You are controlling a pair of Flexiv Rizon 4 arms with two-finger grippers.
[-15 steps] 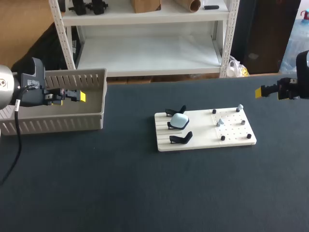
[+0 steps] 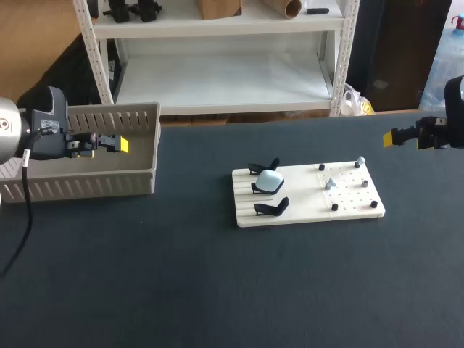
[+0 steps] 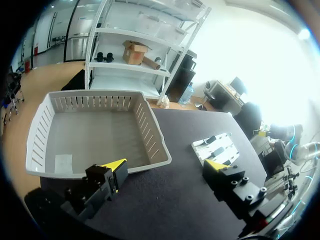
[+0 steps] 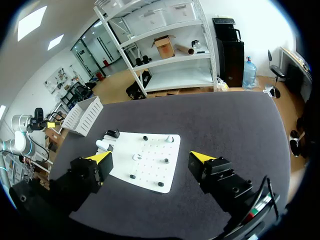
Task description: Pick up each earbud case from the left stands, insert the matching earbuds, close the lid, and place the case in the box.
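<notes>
A white board [image 2: 348, 206] lies mid-table. Three black stands line its left side; a pale blue earbud case [image 2: 271, 180] sits on the middle stand, lid down, and the other two stands [image 2: 272, 209] are bare. Two small pale earbuds [image 2: 330, 183] [image 2: 360, 161] stand among black pegs on the board's right part. My left gripper [image 2: 119, 144] hangs open above the grey slatted box [image 2: 148, 156] at the far left; the box [image 3: 150, 135] is empty in the left wrist view. My right gripper [image 2: 395, 137] hovers open right of the board [image 4: 160, 170], holding nothing.
The board [image 3: 218, 148] lies ahead of the left gripper [image 3: 166, 167], past the box's corner. In the right wrist view the case [image 4: 102, 145] is at the board's left end, beyond the right gripper [image 4: 150, 159]. Dark tabletop surrounds the board.
</notes>
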